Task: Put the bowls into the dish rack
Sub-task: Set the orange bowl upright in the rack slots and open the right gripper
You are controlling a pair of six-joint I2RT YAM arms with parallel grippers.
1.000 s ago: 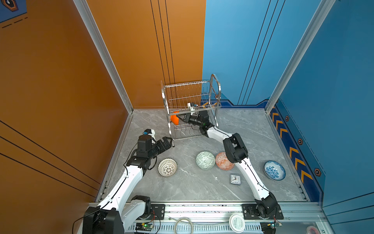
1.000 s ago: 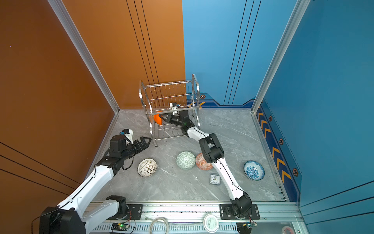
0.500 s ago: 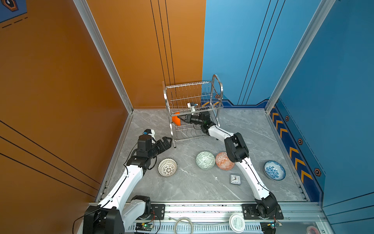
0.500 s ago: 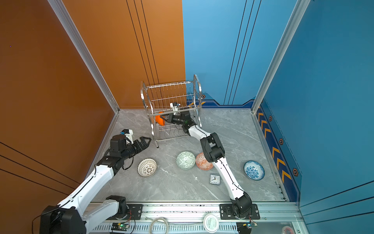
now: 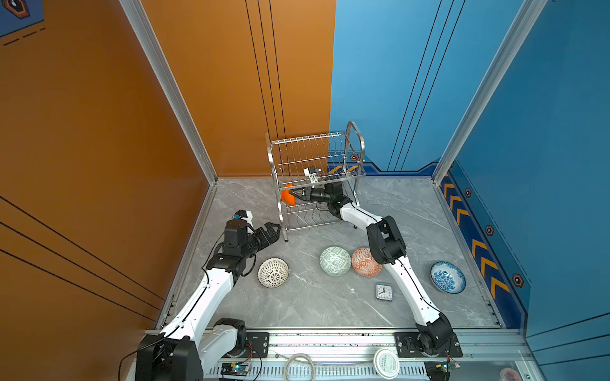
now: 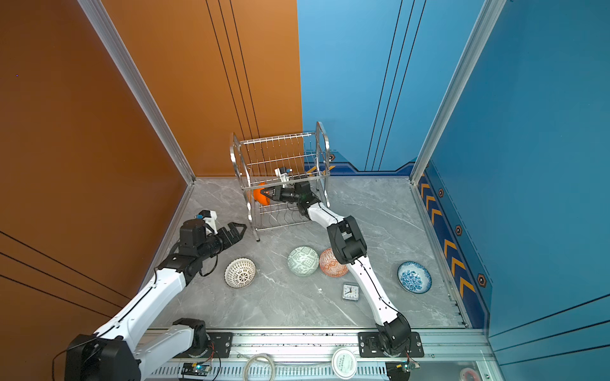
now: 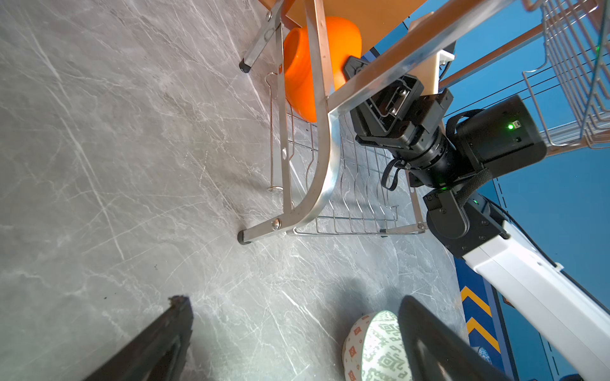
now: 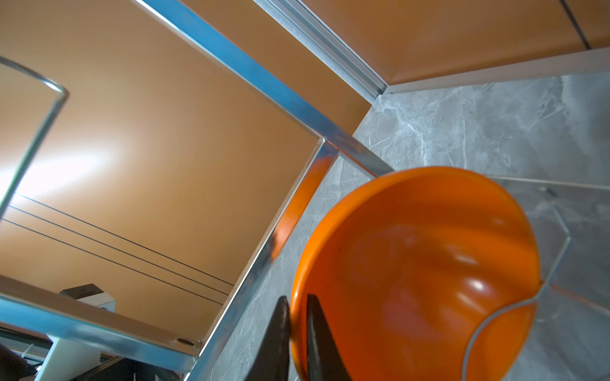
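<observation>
The silver wire dish rack [image 5: 317, 155] [image 6: 280, 155] stands at the back of the floor. My right gripper [image 5: 294, 194] [image 8: 297, 306] reaches into its lower tier, just opening around the rim of the plain orange bowl [image 5: 286, 198] [image 8: 416, 273], which stands on edge against a rack wire. On the floor lie the black-and-white lattice bowl [image 5: 273, 272], the green bowl [image 5: 335, 260], the orange-red bowl [image 5: 364, 262] and the blue bowl [image 5: 448, 277]. My left gripper [image 5: 272, 231] [image 7: 293, 300] hangs open and empty beside the rack's front left leg.
A small square clock [image 5: 384, 292] lies on the floor near the right arm. A white round lid [image 5: 386, 363] sits on the front rail. The orange wall stands close behind the rack. The right forearm crosses above the orange-red bowl.
The right gripper with the orange bowl has edged slightly right and down inside the rack, and the rack has shifted a little with it. The left arm has not moved.
</observation>
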